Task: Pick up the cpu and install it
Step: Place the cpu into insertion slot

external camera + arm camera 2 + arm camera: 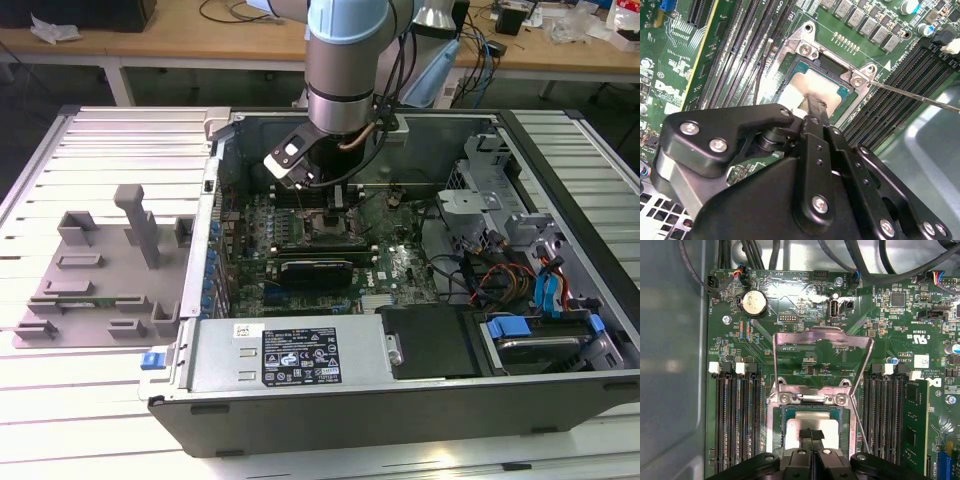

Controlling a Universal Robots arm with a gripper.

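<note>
Robot gripper [810, 434], jaws seemingly clenched together, is touching its tips to the silvery cpu [810, 419] lying in the open socket [775, 426], seating it, which is calling for level, gentle pressure.

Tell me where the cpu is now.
In the first wrist view the cpu lies in the socket, between two banks of memory slots, directly beneath the gripper.

Exterior view has bright, even room light with no harsh shadows, though it's dimmer inside the computer case [400, 400]. Both wrist views are well lit. Mild glare on the socket bracket [810, 389] and the cpu [815, 85]; the case wall [670, 365] looks hazy.
</note>
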